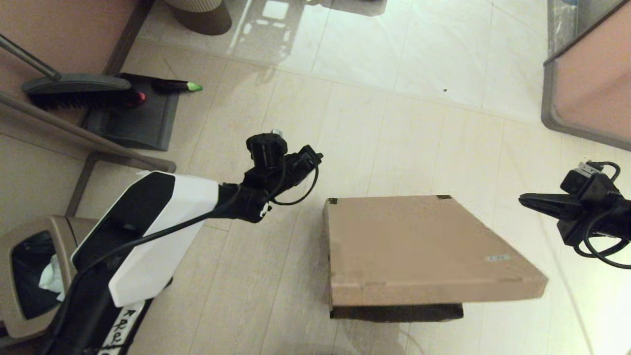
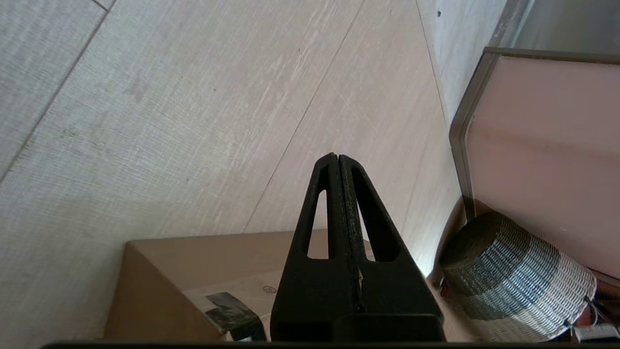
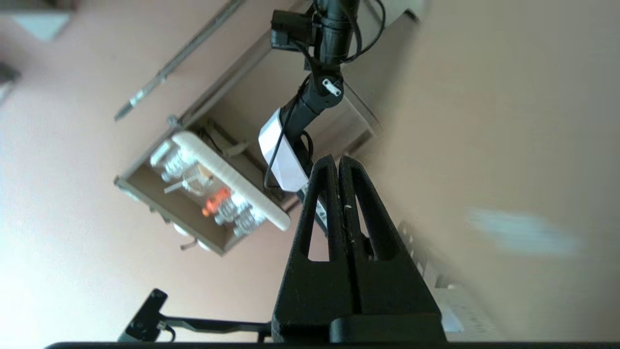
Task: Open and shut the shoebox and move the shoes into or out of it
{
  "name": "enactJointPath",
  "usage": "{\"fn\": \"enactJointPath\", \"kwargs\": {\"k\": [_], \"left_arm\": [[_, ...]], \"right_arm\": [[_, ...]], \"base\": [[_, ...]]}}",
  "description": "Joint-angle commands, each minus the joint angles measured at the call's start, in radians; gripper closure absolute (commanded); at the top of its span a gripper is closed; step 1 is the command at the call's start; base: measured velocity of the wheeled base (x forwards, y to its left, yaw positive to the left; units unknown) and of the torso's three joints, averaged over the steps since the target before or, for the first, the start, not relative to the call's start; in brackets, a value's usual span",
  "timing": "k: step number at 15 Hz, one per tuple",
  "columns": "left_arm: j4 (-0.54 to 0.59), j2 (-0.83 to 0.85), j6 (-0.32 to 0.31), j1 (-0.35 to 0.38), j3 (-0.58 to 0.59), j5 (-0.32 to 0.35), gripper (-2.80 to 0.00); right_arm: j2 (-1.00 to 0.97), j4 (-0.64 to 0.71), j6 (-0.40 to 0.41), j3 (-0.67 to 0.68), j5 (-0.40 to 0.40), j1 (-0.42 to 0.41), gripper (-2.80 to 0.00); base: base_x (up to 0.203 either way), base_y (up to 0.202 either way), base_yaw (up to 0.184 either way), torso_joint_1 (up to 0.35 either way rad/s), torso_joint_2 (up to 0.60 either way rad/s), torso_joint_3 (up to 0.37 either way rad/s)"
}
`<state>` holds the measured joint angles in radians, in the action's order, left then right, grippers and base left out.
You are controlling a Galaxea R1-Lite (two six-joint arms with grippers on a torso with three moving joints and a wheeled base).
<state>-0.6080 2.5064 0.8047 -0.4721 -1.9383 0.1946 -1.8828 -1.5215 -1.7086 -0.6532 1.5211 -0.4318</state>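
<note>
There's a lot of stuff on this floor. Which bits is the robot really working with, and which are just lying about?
Part of the job:
- shoebox, lid partly open
- left end effector, shut, beside the box
- right end effector, shut, on its other side

Just lying about:
- trash bin
- broom
- dustpan
- woven basket

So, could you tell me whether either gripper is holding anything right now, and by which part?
Nothing is held. The left gripper and the right gripper are both shut and empty, apart from the partly open shoebox.

white-and-black left arm point(image 1: 148, 231) with looping black cables; black wedge-shaped slotted fingers point(image 2: 356, 271).
</note>
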Motion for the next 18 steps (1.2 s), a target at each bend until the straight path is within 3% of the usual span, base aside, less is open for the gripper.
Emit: {"fn": "enactJointPath", "kwargs": {"k": [1, 2, 4, 7, 11, 13, 15, 18], "left_arm": [[0.0, -0.008, 0.004, -0.031, 0.001, -0.002, 0.0], [0.002, -0.009, 0.004, -0.042, 0.004, -0.012, 0.0], [0.021, -0.01, -0.004, -0.056, 0.028, -0.095, 0.0], [0.054, -0.011, -0.107, -0.055, 0.077, -0.232, 0.0], [0.008, -0.023, -0.246, -0.053, 0.175, -0.404, 0.0], [-0.021, -0.04, -0.289, -0.054, 0.225, -0.489, 0.0], [-0.044, -0.053, -0.341, -0.055, 0.28, -0.517, 0.0], [-0.146, -0.071, -0.49, -0.053, 0.435, -0.53, 0.0]], "right_arm": [[0.042, -0.009, 0.003, 0.051, 0.009, -0.034, 0.0], [0.041, -0.009, 0.049, 0.072, 0.009, -0.042, 0.0], [-0.001, -0.009, 0.108, 0.072, 0.009, -0.045, 0.0], [-0.067, -0.009, 0.141, -0.036, 0.009, -0.043, 0.0], [-0.216, -0.009, 0.421, -0.247, -0.011, 0.027, 0.0], [-0.249, -0.009, 0.481, -0.257, -0.166, 0.052, 0.0], [-0.268, -0.009, 0.573, -0.172, -0.306, 0.054, 0.0], [-0.274, -0.009, 0.798, -0.022, -0.505, 0.058, 0.0]], "base": [[0.0, 0.0, 0.0, 0.0, 0.0, 0.0], [0.0, 0.0, 0.0, 0.0, 0.0, 0.0], [0.0, 0.0, 0.0, 0.0, 0.0, 0.0], [0.0, 0.0, 0.0, 0.0, 0.0, 0.0], [0.0, 0.0, 0.0, 0.0, 0.0, 0.0], [0.0, 0.0, 0.0, 0.0, 0.0, 0.0], [0.0, 0.0, 0.0, 0.0, 0.0, 0.0], [0.0, 0.0, 0.0, 0.0, 0.0, 0.0]]}}
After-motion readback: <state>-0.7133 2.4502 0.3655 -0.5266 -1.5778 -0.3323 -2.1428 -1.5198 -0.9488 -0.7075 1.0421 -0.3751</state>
